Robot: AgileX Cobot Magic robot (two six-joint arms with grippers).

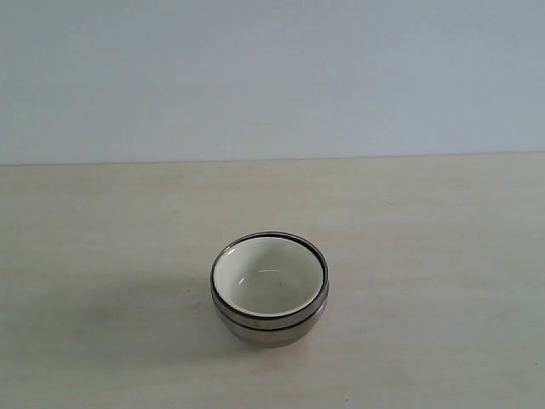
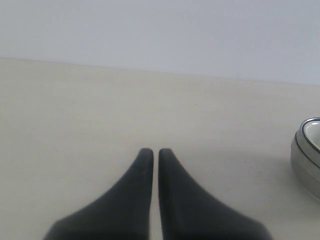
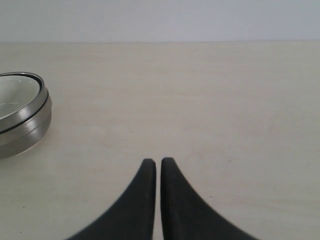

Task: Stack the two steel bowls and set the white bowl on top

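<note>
1. White bowl [image 1: 268, 279] sits nested inside the two steel bowls [image 1: 269, 331] with its mouth facing straight up. The stack stands upright on the counter [image 1: 102, 256], around the middle of the exterior view and toward its near side.
2. Being round, the stack is equally wide every way. Its only axis runs vertically through the three bowls.
3. Over bare counter, the left pincer [image 2: 155, 151] has its two dark fingers drawn almost together, with only a thin slit between the tips and nothing gripped. The stack shows at the edge of the left wrist view, well apart from the tips.
4. Also over bare counter, the right pincer [image 3: 158, 161] is closed the same way and is empty. It points across the counter toward the wall [image 1: 272, 77], with the stack off to one side and well apart.
5. Steel shows as two shiny bands, one above the other, parted by a dark line. Another dark line rings the rim around the glossy off-white inner bowl, whose inside is smooth.
6. Pale and faintly grained, the counter looks matte, and the wall is plain blue-grey. Each pincer's fingers are matte black and curve inward to blunt, narrow tips.
</note>
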